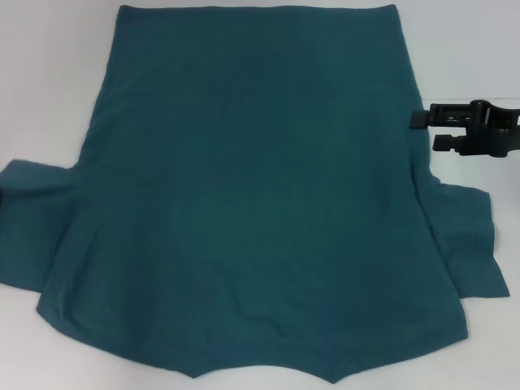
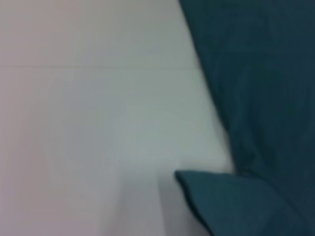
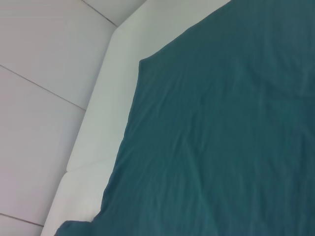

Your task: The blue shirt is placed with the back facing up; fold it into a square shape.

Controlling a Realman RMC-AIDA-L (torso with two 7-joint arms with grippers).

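The blue shirt (image 1: 260, 187) lies spread flat on the white table (image 1: 49, 81), plain back up, hem at the far side and collar notch at the near edge. Its sleeves stick out at the left (image 1: 36, 227) and at the right (image 1: 467, 244). My right gripper (image 1: 426, 132) is open and empty at the shirt's right side edge, just beyond the right sleeve, fingers pointing toward the cloth. Only a dark sliver of my left gripper (image 1: 2, 197) shows at the left sleeve. The left wrist view shows the shirt's side (image 2: 256, 73) and a sleeve tip (image 2: 236, 201). The right wrist view shows the shirt's body (image 3: 221, 137).
Bare white table (image 2: 98, 123) lies on both sides of the shirt. The right wrist view shows the table's far edge (image 3: 98, 132) and grey floor tiles (image 3: 39, 73) beyond it. The near collar edge lies close to the table's front.
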